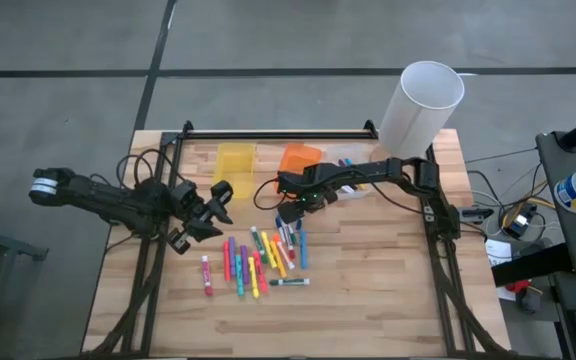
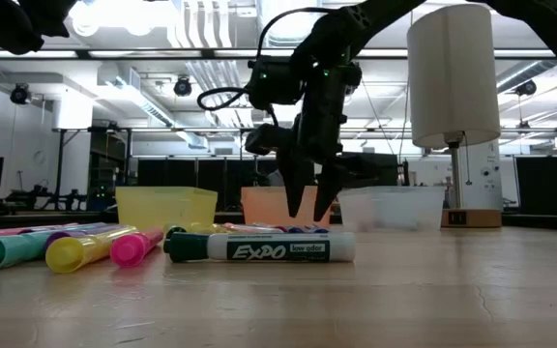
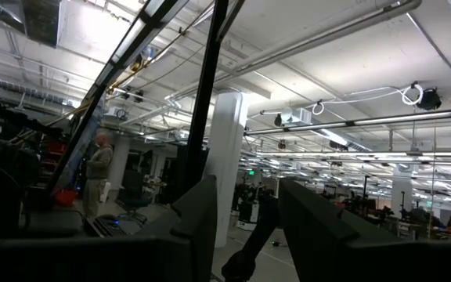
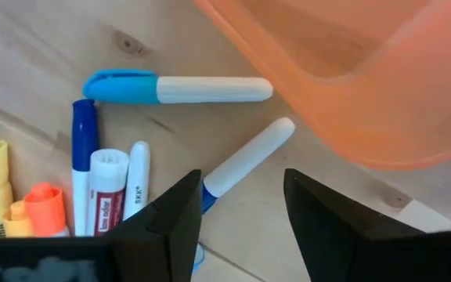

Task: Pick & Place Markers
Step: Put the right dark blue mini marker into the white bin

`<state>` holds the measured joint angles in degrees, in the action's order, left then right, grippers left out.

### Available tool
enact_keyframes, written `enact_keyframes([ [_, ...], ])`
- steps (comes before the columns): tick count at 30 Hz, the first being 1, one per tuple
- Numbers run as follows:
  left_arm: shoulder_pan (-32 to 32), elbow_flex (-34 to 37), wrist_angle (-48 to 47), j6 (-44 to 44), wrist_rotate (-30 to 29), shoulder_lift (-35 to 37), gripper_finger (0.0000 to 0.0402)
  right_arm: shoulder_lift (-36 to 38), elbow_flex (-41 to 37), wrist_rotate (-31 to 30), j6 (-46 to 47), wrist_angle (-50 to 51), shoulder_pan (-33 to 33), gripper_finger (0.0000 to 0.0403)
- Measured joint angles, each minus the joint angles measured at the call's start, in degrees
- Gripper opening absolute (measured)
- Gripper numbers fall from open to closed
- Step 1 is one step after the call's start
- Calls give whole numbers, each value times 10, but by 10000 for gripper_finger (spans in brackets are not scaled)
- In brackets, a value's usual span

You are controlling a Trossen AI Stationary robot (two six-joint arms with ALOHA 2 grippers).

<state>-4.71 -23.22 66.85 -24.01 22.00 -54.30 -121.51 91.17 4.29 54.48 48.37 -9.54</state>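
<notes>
Many markers [image 1: 258, 262] lie loose on the wooden table, mostly side by side; a green-capped one [image 2: 259, 248] lies nearest the low camera. My right gripper [image 1: 290, 212] points down, open, over the far right end of the group, beside the orange bin [image 1: 299, 158]. Under it lies a white marker [image 4: 245, 160] whose blue end runs behind one finger. Another white marker with a blue cap [image 4: 178, 88] lies just beyond. My left gripper [image 1: 218, 205] stands open to the left of the group, raised and tipped upward, with nothing between its fingers [image 3: 202, 211]. My right gripper stands open, fingers pointing down [image 2: 310, 211], just above the table. The white marker's blue end [image 4: 204, 197] passes behind one finger, which hides the spot; I cannot tell whether the finger touches it. The marker lies flat on the table.
A yellow bin [image 1: 235, 158], the orange bin and a clear bin [image 1: 346, 158] stand in a row at the far edge. A tall white cylinder [image 1: 423, 105] stands at the far right corner. Cables run along the right arm. Bare wood lies near the front edge.
</notes>
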Motion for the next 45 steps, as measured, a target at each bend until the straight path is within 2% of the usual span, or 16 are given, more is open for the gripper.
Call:
enact_keyframes([
  [15,0,0,0,0,0,0,133,-30,-1,3,-5,-9,0,164],
  [19,0,0,0,0,0,0,133,-31,-1,2,-13,-4,0,130],
  [26,0,0,0,0,0,0,133,-31,-2,0,-35,3,0,38],
  [28,0,0,0,0,0,0,133,-31,1,0,-44,6,0,23],
  [36,0,0,0,0,0,0,133,-20,2,8,-52,33,4,28],
  [45,0,0,0,0,0,0,133,44,2,13,-49,75,20,28],
])
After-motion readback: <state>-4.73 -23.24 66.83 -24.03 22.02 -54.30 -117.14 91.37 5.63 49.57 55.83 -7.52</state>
